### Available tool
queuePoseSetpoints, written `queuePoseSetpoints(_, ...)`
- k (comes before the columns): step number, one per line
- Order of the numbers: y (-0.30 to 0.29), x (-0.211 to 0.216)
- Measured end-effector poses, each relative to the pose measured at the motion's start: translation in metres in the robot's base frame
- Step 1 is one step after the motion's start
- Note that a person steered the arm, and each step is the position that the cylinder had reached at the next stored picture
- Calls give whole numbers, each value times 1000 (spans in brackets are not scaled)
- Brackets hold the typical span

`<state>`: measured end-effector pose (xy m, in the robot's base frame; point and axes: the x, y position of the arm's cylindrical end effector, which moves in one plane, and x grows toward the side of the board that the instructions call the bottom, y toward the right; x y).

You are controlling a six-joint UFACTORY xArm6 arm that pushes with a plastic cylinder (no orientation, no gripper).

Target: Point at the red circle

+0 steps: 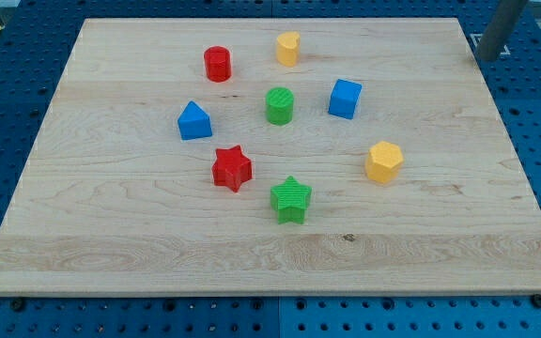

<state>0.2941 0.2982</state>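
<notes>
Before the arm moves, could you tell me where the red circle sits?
The red circle sits near the view's top, left of centre, with the yellow block to its right and the blue block below it.

We see a pale wooden desk (111, 235) resting on a blue perforated base (7, 103). A red cylinder block (217, 64) stands near the view's top, with a yellow rounded block (288, 48) to its right. A green cylinder block (279, 105) sits between a blue triangular block (193, 121) on the left and a blue cube block (345, 99) on the right. Lower down lie a red star block (232, 168) and a green star block (291, 199). A yellow hexagonal block (383, 161) sits apart at the right. The dark rod's end, my tip (486, 58), sits at the top right corner just off the desk, well apart from every block.
</notes>
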Motion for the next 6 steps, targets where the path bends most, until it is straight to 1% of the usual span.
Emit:
queuePoseSetpoints(1, -48, 0)
queuePoseSetpoints(4, -52, 4)
queuePoseSetpoints(6, -155, 21)
